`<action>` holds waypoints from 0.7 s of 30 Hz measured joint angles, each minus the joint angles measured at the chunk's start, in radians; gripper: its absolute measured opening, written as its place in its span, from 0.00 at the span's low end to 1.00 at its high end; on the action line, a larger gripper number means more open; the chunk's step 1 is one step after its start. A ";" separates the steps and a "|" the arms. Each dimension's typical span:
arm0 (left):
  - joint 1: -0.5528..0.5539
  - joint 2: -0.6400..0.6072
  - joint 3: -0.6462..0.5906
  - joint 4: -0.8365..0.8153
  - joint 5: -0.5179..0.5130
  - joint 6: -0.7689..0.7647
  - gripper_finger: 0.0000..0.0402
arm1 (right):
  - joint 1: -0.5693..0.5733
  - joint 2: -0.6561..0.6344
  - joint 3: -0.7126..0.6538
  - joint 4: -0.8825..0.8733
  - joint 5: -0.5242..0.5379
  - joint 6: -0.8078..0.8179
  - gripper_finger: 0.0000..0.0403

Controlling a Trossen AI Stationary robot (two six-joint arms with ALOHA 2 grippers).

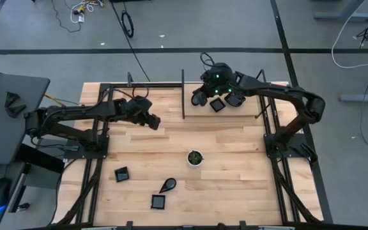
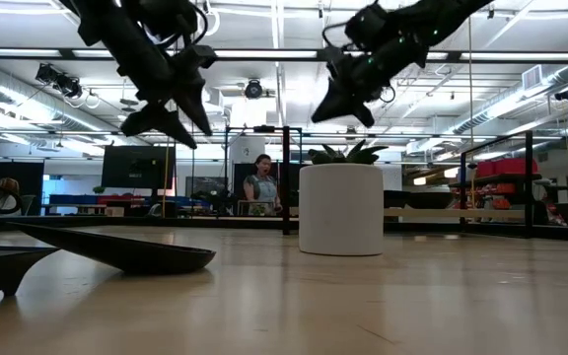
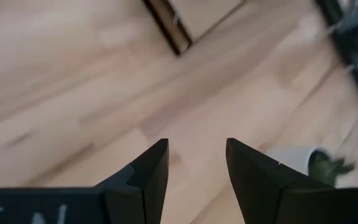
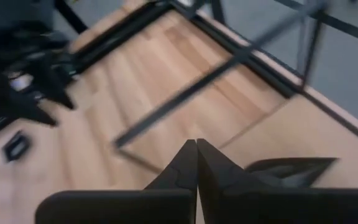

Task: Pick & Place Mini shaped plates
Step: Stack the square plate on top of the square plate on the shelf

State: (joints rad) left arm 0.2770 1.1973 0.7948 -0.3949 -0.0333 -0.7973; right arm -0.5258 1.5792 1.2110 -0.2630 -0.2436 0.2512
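Wood worktop: my right claw [image 1: 217,97] pinched shut above a far-edge plate [image 1: 217,105], left claw [image 1: 153,122] open, empty; glossy, slippery, grip the rim

plates [image 1: 121,174]: glossy black | cup [image 1: 195,158]: white, green inside | table [image 1: 235,185]: pale wood

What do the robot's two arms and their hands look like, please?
Both arms are dark, jointed and slim. The left hand ends in two black wedge-shaped fingers tapering to points. The right hand has matching black fingers; small green lights glow on its wrist housing.
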 joint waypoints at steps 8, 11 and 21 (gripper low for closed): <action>-0.093 0.000 0.000 -0.184 0.024 0.032 0.41 | 0.203 -0.056 0.000 -0.024 0.091 0.032 0.01; -0.175 0.000 0.000 -0.250 0.021 0.012 0.41 | 0.293 -0.056 0.000 -0.025 0.153 0.084 0.01; -0.620 0.000 0.000 -0.365 0.017 -0.365 0.41 | 0.596 -0.066 0.000 -0.031 0.335 0.263 0.01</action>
State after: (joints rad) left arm -0.3435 1.1973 0.7948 -0.7594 -0.0159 -1.1623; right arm 0.0698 1.5129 1.2114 -0.2941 0.0910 0.5145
